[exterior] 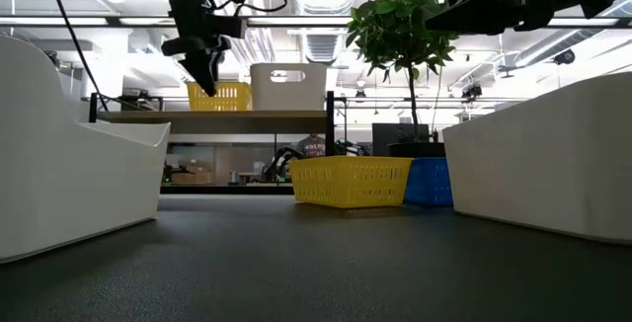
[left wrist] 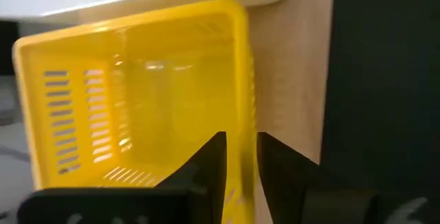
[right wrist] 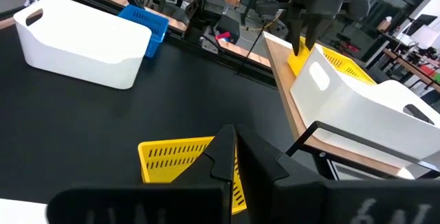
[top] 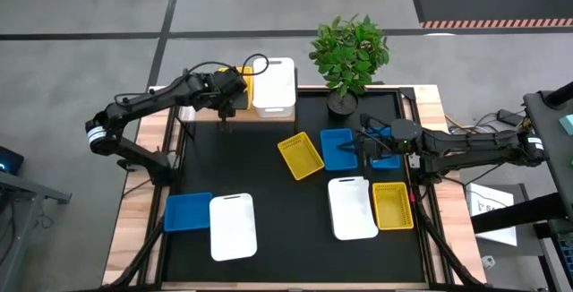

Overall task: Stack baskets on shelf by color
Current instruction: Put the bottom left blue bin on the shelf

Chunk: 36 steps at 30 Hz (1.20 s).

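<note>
My left gripper point(top: 229, 95) reaches over the light-wood shelf point(exterior: 227, 117) at the far edge and is shut on a yellow basket point(top: 242, 81), which stands beside a white basket point(top: 274, 86). My right gripper point(top: 362, 140) hovers shut and empty over the right middle of the table, above a blue basket point(top: 338, 148); its wrist view shows a yellow basket point(right wrist: 185, 162) beneath it. On the black table lie another yellow basket point(top: 392, 205), two white baskets point(top: 351, 207) point(top: 233, 227) and two more blue baskets point(top: 188, 211) point(top: 387, 156). My left gripper holds the yellow basket by the side wall point(left wrist: 242, 148) on the table side, pinched with one finger point(left wrist: 214, 161) inside the basket and one outside. The fingers come from above, pointing down. The basket stands upright on the shelf point(left wrist: 289, 80), next to the white basket.
A potted plant point(top: 349, 55) stands at the far edge, right of the shelf and close to my right arm. The black table top point(top: 269, 184) shows bare in its middle and left far part. Wooden rails border the table on both sides.
</note>
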### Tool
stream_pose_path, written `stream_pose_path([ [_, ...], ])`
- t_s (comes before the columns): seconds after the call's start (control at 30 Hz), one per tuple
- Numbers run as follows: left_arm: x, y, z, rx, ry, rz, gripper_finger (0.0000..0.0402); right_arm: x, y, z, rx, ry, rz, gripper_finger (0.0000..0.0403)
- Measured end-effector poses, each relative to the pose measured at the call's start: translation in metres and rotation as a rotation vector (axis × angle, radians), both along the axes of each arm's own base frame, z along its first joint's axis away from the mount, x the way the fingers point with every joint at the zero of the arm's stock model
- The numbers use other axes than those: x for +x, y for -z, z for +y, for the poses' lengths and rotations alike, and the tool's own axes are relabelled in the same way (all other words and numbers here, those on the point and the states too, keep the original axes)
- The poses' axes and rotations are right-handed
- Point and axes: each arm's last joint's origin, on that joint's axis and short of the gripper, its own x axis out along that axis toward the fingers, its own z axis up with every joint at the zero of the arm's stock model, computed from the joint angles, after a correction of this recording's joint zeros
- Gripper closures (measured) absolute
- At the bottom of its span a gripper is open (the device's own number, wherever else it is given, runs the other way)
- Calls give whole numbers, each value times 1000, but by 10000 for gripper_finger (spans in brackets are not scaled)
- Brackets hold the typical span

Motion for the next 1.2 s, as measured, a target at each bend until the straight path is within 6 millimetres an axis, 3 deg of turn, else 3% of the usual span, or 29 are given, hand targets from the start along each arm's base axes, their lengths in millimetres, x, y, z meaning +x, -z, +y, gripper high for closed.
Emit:
stream_pose_path([
  [0.33, -13, -20, -17, 60, 0, -76, 336, 0, 0, 0, 29, 7, 0, 394],
  [0.5, -17, -31, -33, 9, -134, -230, 336, 0, 0, 0, 27, 7, -1, 394],
  [0.83, -10, -40, -99, -268, -210, -473, 336, 0, 0, 0, 45, 10, -1, 394],
  [1.03, -7, -39, -140, -375, -147, -485, 336, 0, 0, 0, 43, 10, -1, 394],
  [1.2, -6, -38, -160, -408, -81, -474, 336, 0, 0, 0, 33, 8, -6, 394],
])
